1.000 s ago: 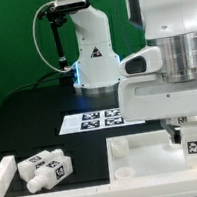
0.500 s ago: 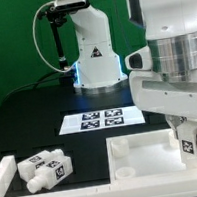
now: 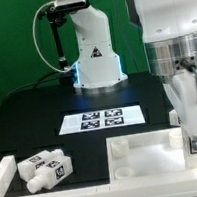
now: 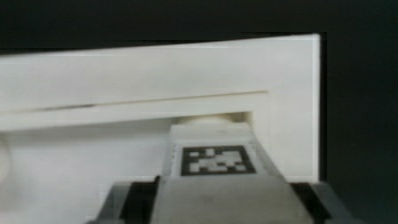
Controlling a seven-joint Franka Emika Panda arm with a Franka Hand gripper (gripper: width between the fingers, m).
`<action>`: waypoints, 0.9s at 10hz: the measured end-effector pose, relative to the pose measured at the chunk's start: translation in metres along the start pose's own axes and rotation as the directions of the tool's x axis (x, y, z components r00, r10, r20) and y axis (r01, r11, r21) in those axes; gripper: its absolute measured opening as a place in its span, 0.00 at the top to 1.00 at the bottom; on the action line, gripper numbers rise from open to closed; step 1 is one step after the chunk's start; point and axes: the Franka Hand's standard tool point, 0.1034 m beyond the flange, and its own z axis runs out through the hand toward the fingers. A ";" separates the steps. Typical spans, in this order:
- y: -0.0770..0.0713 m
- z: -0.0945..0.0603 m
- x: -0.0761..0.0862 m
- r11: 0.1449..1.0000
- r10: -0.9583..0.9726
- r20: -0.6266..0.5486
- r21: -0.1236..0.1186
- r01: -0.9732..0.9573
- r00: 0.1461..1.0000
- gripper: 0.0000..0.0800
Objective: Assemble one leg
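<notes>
My gripper is shut on a leg, a stubby white post with a square tag on its side. It holds the leg upright over the right corner of the white tabletop at the exterior view's right. In the wrist view the leg sits between my two dark fingers, with my gripper closed on it. Its far end meets the tabletop near the edge, at a small round socket. Whether the peg is inside the socket is hidden.
Two more tagged legs lie at the exterior view's front left, inside a low white rim. The marker board lies on the black table behind the tabletop. The arm's base stands at the back.
The wrist has turned, with the leg still held over the tabletop's right corner. The loose legs have not moved.
</notes>
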 end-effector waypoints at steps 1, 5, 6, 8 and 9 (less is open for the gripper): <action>0.000 0.000 0.000 0.997 0.072 0.004 0.003 -0.072 0.997 0.64; -0.001 0.000 0.001 0.975 0.222 0.006 -0.003 -0.222 0.975 0.64; 0.001 -0.001 -0.001 0.977 0.214 -0.001 -0.016 -0.214 0.977 0.64; 0.000 0.000 0.000 0.978 0.210 0.001 -0.011 -0.210 0.978 0.61; 0.000 0.000 0.000 0.978 0.208 0.001 -0.011 -0.208 0.978 0.38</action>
